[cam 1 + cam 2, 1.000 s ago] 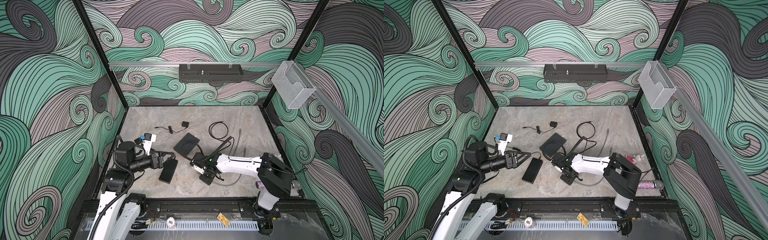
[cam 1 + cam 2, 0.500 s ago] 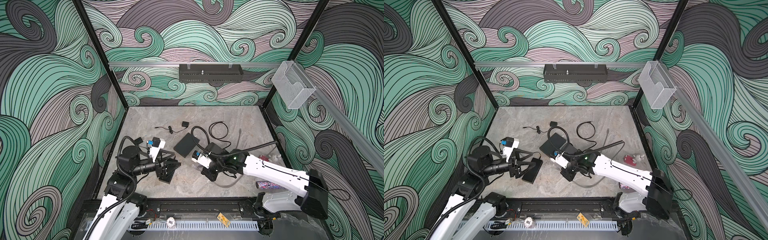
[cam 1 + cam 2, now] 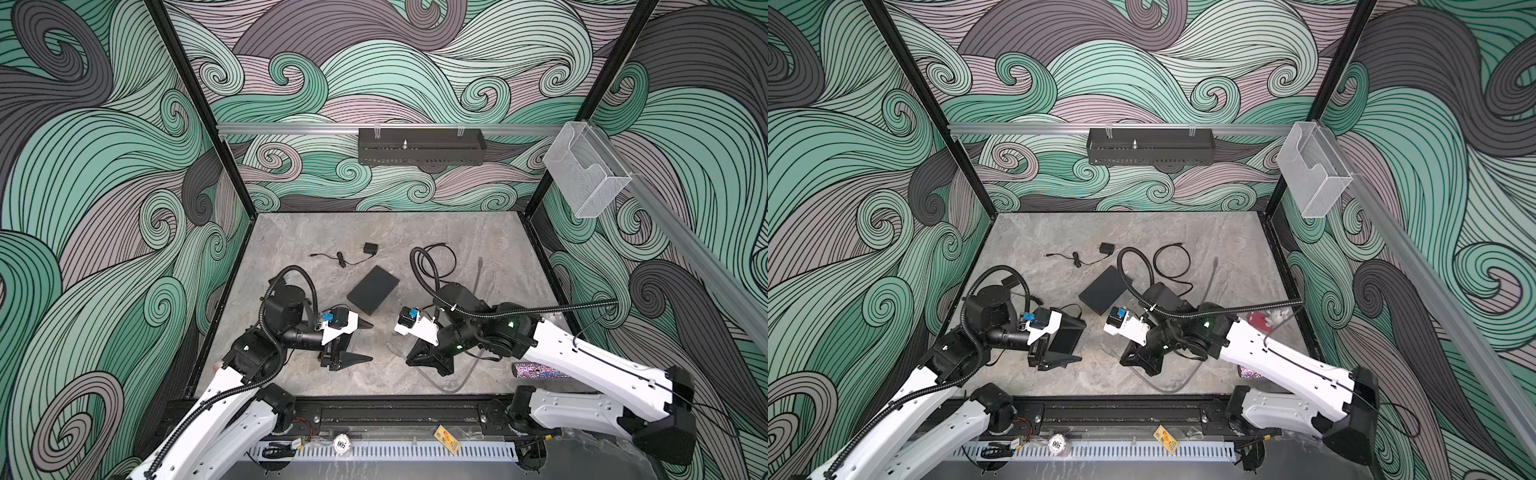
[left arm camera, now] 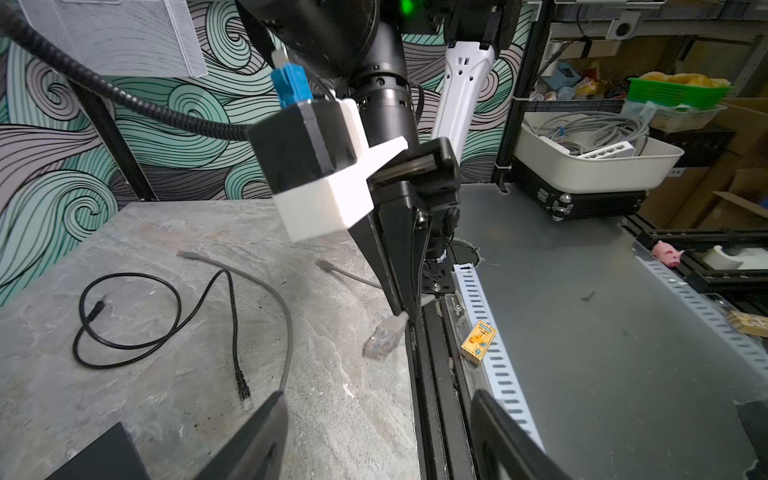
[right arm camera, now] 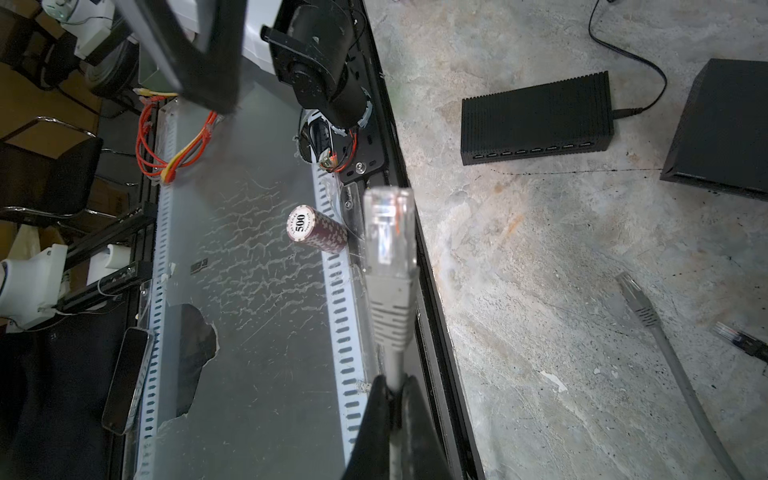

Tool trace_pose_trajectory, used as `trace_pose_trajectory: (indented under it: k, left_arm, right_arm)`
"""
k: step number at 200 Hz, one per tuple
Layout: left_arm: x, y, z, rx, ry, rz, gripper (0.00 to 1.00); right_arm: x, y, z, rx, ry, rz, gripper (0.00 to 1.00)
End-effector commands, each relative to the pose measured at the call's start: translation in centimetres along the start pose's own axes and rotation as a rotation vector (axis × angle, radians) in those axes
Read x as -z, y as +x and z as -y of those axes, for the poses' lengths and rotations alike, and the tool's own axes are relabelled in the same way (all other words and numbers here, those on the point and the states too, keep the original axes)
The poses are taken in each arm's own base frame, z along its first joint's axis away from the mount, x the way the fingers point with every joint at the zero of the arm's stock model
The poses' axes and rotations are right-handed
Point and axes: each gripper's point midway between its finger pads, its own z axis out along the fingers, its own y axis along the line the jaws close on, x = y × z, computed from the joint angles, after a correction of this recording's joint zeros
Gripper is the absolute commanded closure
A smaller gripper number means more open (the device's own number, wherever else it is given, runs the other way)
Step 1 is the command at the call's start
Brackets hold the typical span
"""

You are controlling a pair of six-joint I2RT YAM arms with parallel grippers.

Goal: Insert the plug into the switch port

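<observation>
The clear plug (image 5: pixel 388 232) on the grey cable (image 5: pixel 681 374) sticks out past my right gripper (image 5: pixel 392 384), which is shut on the cable just behind the plug's boot. In the left wrist view the plug (image 4: pixel 384 338) hangs above the table's front edge. The black ribbed switch (image 5: pixel 536 120) lies flat with its row of ports facing right and a power lead in one end. In both top views my left gripper (image 3: pixel 371 340) (image 3: pixel 1082 340) stands open over the switch (image 3: pixel 1065 338), with nothing between its fingers (image 4: pixel 257 436).
A second flat black box (image 3: pixel 372 289) lies behind the switch. A small black adapter (image 3: pixel 370 248) and a coiled black cable (image 3: pixel 434 266) lie farther back. The grey cable's other plug (image 5: pixel 633 297) rests on the table. A poker-chip stack (image 5: pixel 318 230) sits on the front rail.
My left gripper has moved right over the switch and its fingers have narrowed somewhat. The right arm's elbow has swung out to the right while its gripper keeps hold of the cable.
</observation>
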Motion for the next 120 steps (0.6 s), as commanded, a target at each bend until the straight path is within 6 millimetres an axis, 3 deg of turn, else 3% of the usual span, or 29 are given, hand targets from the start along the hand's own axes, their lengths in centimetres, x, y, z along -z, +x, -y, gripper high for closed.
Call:
trace_pose_trajectory:
  k: [1, 67, 120]
  left_arm:
    - [-0.2, -1.8, 0.7, -0.066, 0.076, 0.023, 0.32]
    - [-1.8, -1.8, 0.0, -0.009, 0.097, -0.011, 0.46]
    - [-3.2, -1.4, 1.1, -0.001, 0.154, -0.061, 0.44]
  right_arm:
    - [0.4, 0.1, -0.9, 0.041, -0.022, 0.022, 1.00]
    - [0.6, 0.1, -1.3, 0.056, -0.022, 0.032, 1.00]
    - [0.9, 0.0, -1.3, 0.060, -0.013, 0.042, 1.00]
